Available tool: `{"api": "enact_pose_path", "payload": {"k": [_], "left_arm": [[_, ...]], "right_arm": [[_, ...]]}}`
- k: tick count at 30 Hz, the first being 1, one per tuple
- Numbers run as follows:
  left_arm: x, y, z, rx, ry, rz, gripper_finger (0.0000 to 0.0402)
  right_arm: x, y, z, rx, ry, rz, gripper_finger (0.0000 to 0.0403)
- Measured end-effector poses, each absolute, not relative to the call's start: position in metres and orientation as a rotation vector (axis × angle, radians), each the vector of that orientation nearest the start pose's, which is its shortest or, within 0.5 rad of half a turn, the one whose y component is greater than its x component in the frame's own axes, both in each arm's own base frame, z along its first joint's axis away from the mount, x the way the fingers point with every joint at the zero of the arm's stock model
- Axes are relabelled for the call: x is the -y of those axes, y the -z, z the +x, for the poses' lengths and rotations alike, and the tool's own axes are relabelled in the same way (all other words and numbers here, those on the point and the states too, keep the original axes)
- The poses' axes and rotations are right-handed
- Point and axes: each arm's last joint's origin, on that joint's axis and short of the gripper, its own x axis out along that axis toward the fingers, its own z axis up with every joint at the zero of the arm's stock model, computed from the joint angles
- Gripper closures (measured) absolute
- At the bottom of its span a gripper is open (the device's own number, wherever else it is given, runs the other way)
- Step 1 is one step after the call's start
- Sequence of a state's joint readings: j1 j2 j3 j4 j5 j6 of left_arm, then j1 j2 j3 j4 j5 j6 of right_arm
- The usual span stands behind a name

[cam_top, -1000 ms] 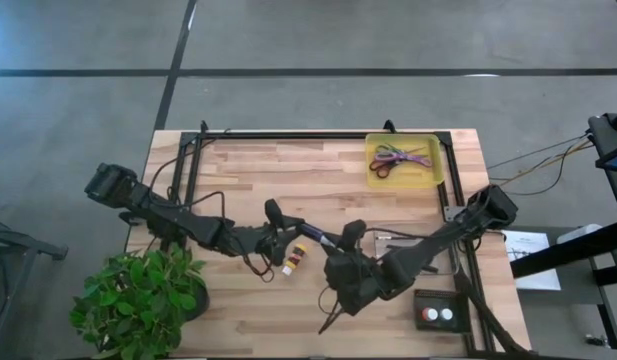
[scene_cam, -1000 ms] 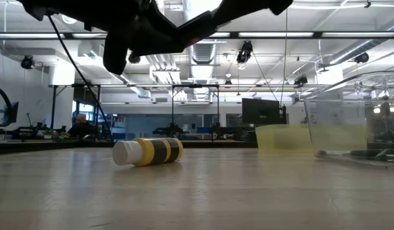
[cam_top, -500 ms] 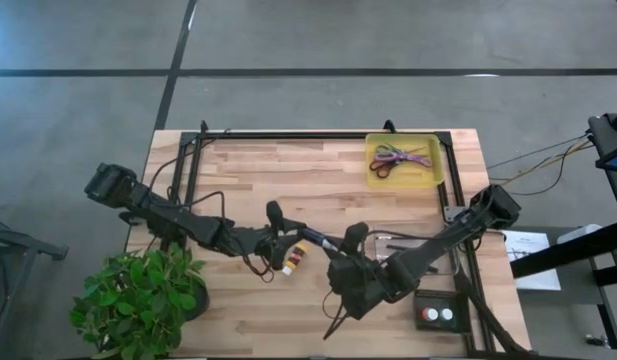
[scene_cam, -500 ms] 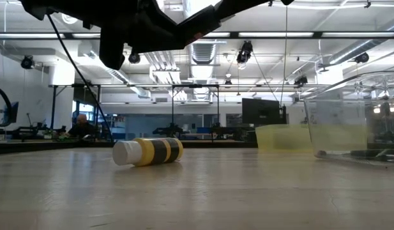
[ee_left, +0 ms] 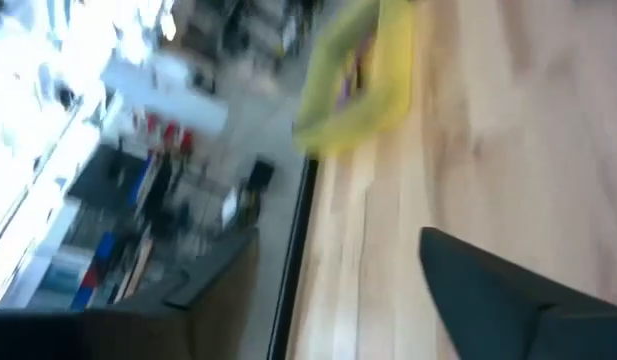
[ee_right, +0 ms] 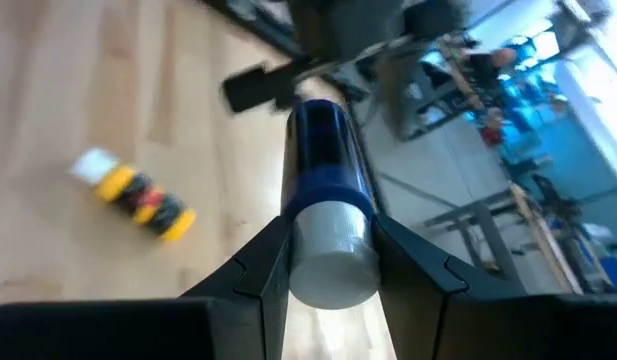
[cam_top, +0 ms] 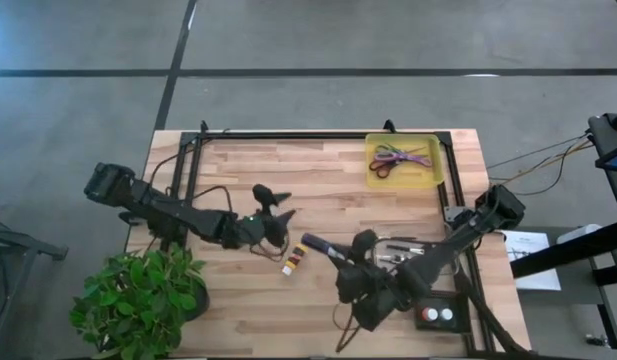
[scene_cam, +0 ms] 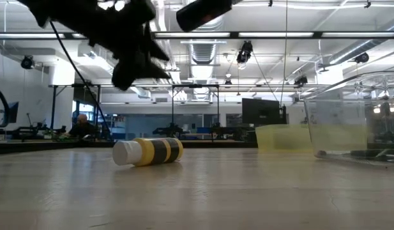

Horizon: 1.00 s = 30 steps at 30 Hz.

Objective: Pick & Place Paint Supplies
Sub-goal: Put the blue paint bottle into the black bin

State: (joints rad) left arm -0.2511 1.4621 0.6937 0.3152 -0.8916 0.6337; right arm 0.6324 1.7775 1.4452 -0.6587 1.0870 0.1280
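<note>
So the thing in play is the blue paint tube (ee_right: 328, 190), clamped between the right gripper (cam_top: 333, 252) fingers, white cap facing the wrist camera and the body pointing away past the fingertips. From above it sits just right of centre, long axis diagonal, running from upper left down to lower right, lifted off the wood going by the low view, where it shows at the top of the frame.

Right beside it, a bit lower left, the yellow tube (cam_top: 294, 259) with dark bands lies flat on the table (cam_top: 318, 170), also diagonal, white cap toward the lower left. Nothing is touching it.

The left gripper (cam_top: 269, 199) is up and left of that, fingers spread apart and empty as far as I can see.

Progress-wise: the scissors (cam_top: 398, 158) are already in the yellow tray (cam_top: 435, 170) at the upper right. A few thin dark things lie in the clear bin (cam_top: 413, 250) at centre right, can't tell exactly what they are. Left to do, I'd say: drop off the blue one, then grab the yellow one. The potted plant (cam_top: 138, 300) in the lower left isn't part of this.
</note>
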Motion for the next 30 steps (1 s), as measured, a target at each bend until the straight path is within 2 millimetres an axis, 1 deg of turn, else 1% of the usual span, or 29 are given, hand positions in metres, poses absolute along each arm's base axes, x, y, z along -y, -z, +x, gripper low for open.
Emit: {"api": "enact_pose_path", "payload": {"k": [2,5,9,13,16,21,25,30], "left_arm": [[0.041,-0.198,0.281,-0.63,-0.521,0.858,0.0091],[0.035,-0.205,0.281,-0.603,-0.558,0.834,0.0051],[0.033,-0.214,0.282,-0.555,-0.567,0.826,0.0024],[0.033,-0.227,0.281,-0.486,-0.591,0.805,0.0019],[0.034,-0.233,0.278,-0.448,-0.572,0.783,0.0019],[0.035,-0.247,0.274,-0.345,-0.512,0.685,0.0019],[0.036,-0.254,0.271,-0.28,-0.437,0.615,0.0019],[0.039,-0.255,0.272,-0.247,-0.356,0.564,0.0019]], "right_arm": [[-0.2,-0.275,0.31,-0.598,0.466,-0.635,0.0291],[-0.205,-0.285,0.299,-0.571,0.458,-0.606,0.0291],[-0.202,-0.291,0.283,-0.586,0.472,-0.564,0.0291],[-0.192,-0.293,0.274,-0.618,0.512,-0.506,0.0291],[-0.191,-0.291,0.27,-0.652,0.501,-0.468,0.0291],[-0.189,-0.29,0.268,-0.698,0.479,-0.429,0.0291],[-0.184,-0.293,0.26,-0.731,0.488,-0.403,0.0291],[-0.182,-0.293,0.257,-0.787,0.467,-0.345,0.0291]]}}
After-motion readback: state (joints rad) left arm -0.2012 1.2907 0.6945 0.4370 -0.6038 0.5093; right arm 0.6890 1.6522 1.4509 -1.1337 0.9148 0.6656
